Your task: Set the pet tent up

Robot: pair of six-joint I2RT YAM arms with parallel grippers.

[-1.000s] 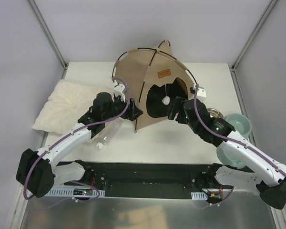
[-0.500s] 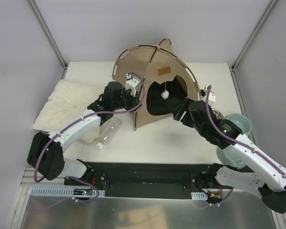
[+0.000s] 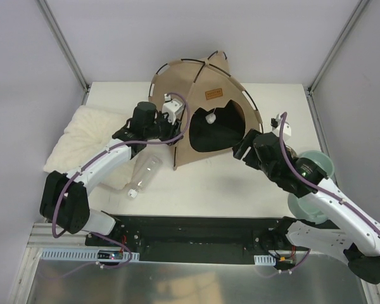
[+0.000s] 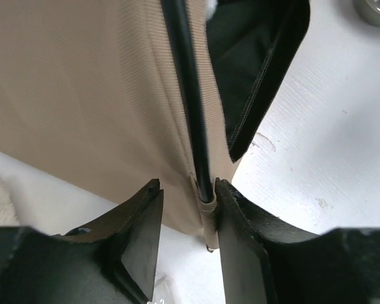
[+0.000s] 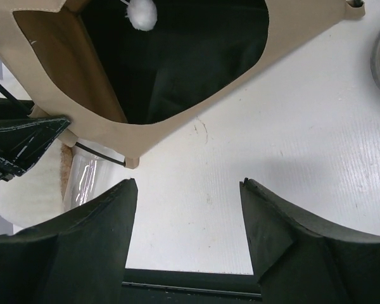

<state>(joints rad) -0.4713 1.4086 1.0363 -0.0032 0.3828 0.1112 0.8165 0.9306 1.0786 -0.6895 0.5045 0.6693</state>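
Pet tent (image 3: 206, 104) upright at table's (image 3: 240, 183) rear middle. Left gripper (image 4: 188, 190) part-open, straddling black pole (image 4: 189, 95) at tent's front corner, one finger touching. Right gripper (image 5: 188, 187) wide, empty, above table near doorway (image 5: 177, 57).

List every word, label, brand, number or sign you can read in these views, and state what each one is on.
Brown label patch on the pet tent, above the arched doorway: it carries dark print, but this is too small to read.
Everything else: no readable text in the top view or in either wrist view.
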